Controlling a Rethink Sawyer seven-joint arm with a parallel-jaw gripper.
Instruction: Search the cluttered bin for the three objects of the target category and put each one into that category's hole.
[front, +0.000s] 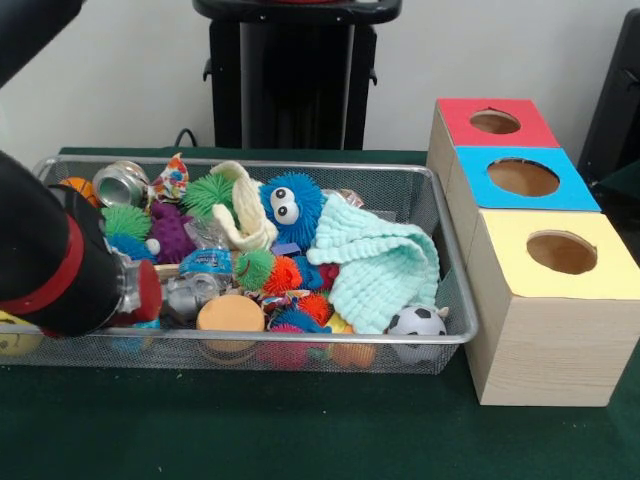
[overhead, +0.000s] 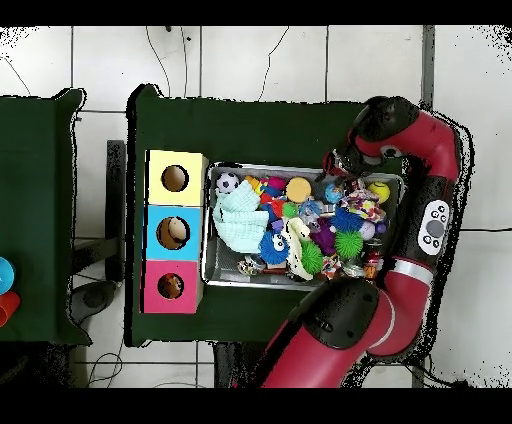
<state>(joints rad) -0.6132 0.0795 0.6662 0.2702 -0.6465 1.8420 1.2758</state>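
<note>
The claw is sunk in the bin's clutter, its state untellable; a spiky ball could be grabbed instead of a cloth.

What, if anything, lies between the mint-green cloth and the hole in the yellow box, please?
Only the bin's wire wall separates them: the mint-green cloth lies on top of the clutter against that side, and the yellow box's hole is open.

Toys crowd the bin; the yellow box's hole lies open.

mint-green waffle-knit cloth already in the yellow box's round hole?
No, the mint-green waffle-knit cloth lies in the silver wire-mesh bin, beside the yellow-faced wood box.
</note>
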